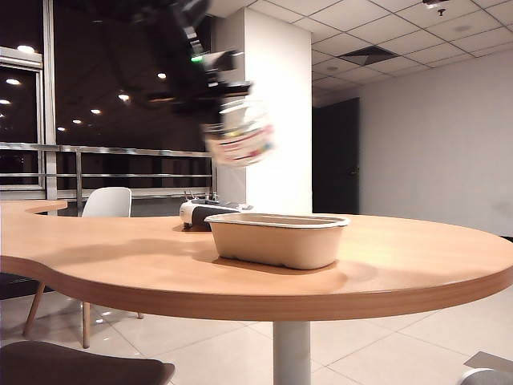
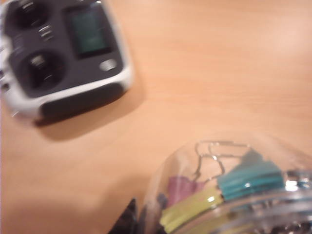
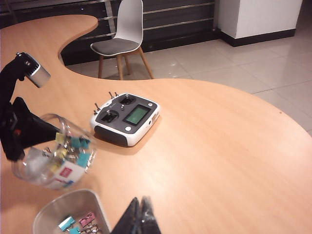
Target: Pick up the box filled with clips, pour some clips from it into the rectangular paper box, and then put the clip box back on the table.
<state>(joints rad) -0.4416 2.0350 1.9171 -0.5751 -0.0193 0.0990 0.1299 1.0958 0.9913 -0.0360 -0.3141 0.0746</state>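
Observation:
The box filled with clips (image 1: 240, 135), a clear round jar with a pink-and-white label, hangs tilted in the air above the table (image 1: 120, 257), over one end of the rectangular paper box (image 1: 276, 239). My left gripper (image 1: 210, 96) is shut on it. The left wrist view shows the jar (image 2: 234, 195) close up with clips (image 2: 248, 178) inside, beside the left gripper (image 2: 141, 218). In the right wrist view, the left gripper (image 3: 36, 131) holds the jar (image 3: 53, 158) above the paper box (image 3: 53, 207), where a few clips (image 3: 80, 222) lie. My right gripper (image 3: 141, 214) is shut and empty high above the table.
A grey-and-white remote controller (image 3: 127, 118) lies on the table behind the paper box, also visible under the jar as the controller (image 2: 63, 58). A white chair (image 1: 107, 202) stands beyond the table's curved far edge.

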